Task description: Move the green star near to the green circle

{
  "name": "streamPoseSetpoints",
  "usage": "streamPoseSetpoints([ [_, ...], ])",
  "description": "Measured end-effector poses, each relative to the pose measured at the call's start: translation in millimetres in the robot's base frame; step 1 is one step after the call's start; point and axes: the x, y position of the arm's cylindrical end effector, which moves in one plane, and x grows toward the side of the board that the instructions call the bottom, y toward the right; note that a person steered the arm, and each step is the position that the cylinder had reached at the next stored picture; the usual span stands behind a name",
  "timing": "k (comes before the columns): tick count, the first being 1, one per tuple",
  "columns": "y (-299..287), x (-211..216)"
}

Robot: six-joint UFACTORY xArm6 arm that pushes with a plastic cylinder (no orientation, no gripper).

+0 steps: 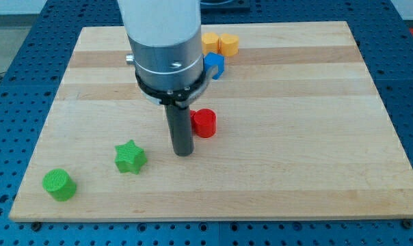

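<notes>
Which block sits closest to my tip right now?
The red cylinder, just to the view's right of my tip. The green star lies farther off on the view's left.

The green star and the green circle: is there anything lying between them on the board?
No. In the camera view, only bare wood separates the green star from the green circle. My tip stands on the star's other side, toward the view's right.

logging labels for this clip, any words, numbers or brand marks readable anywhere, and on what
None: no text, number or logo can be read.
The wooden board, the green star, green circle, red block and the arm's housing above my tip are all unmarked.
</notes>
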Motion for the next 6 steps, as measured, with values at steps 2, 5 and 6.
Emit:
streamPoseSetpoints([
  [2,-44.3,1.6],
  [5,-93.7,51.3],
  [6,-98.7,57.2],
])
